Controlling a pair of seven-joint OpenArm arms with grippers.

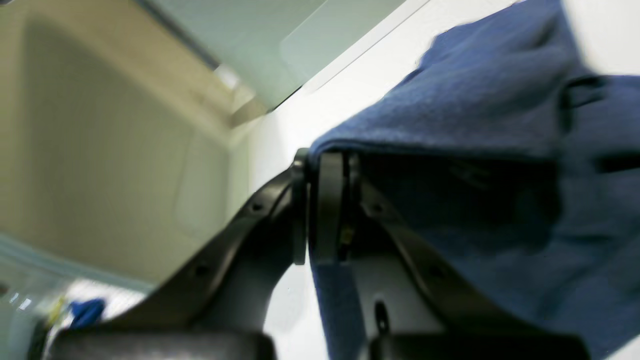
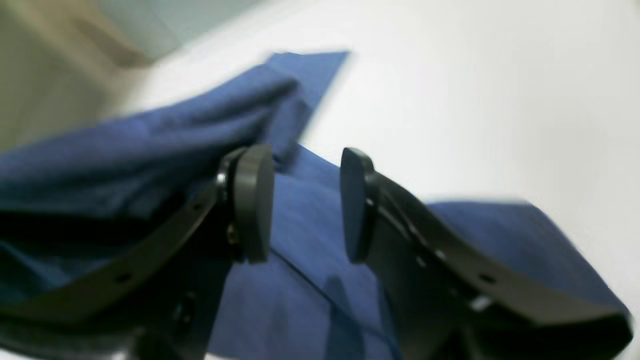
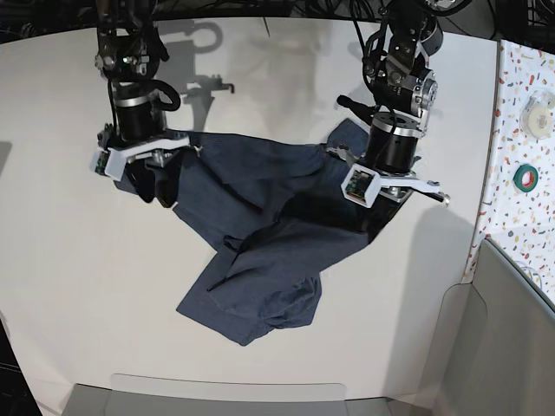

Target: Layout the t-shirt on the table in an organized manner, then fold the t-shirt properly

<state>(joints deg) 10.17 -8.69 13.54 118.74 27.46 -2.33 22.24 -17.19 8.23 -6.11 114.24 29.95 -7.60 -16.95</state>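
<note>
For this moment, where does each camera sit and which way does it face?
Left wrist: behind the left gripper, facing along its fingers, shut on the dark navy cotton t-shirt.
Right wrist: behind the right gripper, jaws apart over the shirt on the white matte table.
Base: overhead, facing down at table, shirt and both arms.
Shared: all show shirt and table.

Base view high, looking down; wrist views close, low, sharing t-shirt (image 3: pixel 260 234).
</note>
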